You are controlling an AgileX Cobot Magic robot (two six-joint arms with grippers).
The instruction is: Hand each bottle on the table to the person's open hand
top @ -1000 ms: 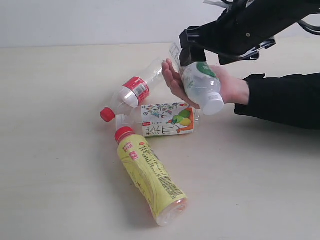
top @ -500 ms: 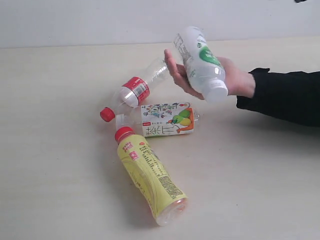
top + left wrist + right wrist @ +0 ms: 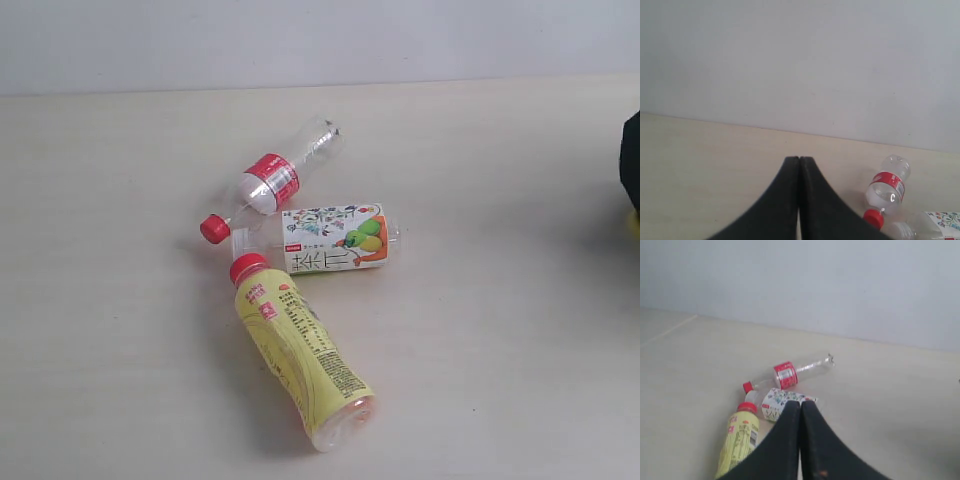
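Three bottles lie on the table (image 3: 120,200). The yellow bottle with a red cap (image 3: 300,355) is nearest the front; it also shows as the yellow bottle (image 3: 738,439) in the right wrist view. Behind it lies the clear bottle with the white-orange illustrated label (image 3: 325,240) (image 3: 777,403). The clear bottle with red label and cap (image 3: 270,182) (image 3: 885,187) (image 3: 787,374) lies slanted at the back. The white-cap bottle and the person's hand are out of view. My left gripper (image 3: 799,160) is shut and empty. My right gripper (image 3: 801,403) is shut and empty, held above the table short of the bottles.
A dark shape (image 3: 632,160) shows at the right edge of the exterior view. A pale wall (image 3: 320,40) runs behind the table's far edge.
The hand holding the white-cap bottle has withdrawn out of view to the right. The black arm that was over the hand has moved away. The three lying bottles have not moved.
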